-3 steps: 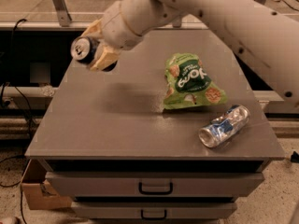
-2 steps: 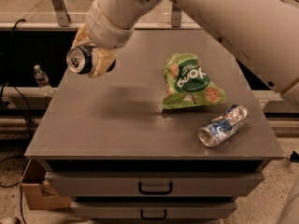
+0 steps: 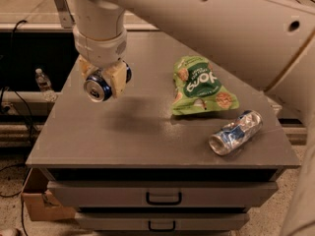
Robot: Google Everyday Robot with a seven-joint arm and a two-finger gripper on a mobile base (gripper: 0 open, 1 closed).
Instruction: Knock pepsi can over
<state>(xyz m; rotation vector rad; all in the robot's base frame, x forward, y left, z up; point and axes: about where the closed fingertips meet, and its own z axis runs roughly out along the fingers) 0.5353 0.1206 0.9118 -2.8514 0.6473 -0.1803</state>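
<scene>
Pointing straight down over the table, left side, fingers clasping pepsi can

The table is viewed by the one camera from close above its front edge, looking down toward 12 o'clock, with the drawers at 6 o'clock and the gripper, clamped on the pepsi can, caught at 10 o'clock beneath the arm.

Looks like a robotics lab or workshop: grey drawer cabinet, loose cables, cardboard box on the floor. Gripper over the cabinet's left side, clamped on pepsi can.
</scene>
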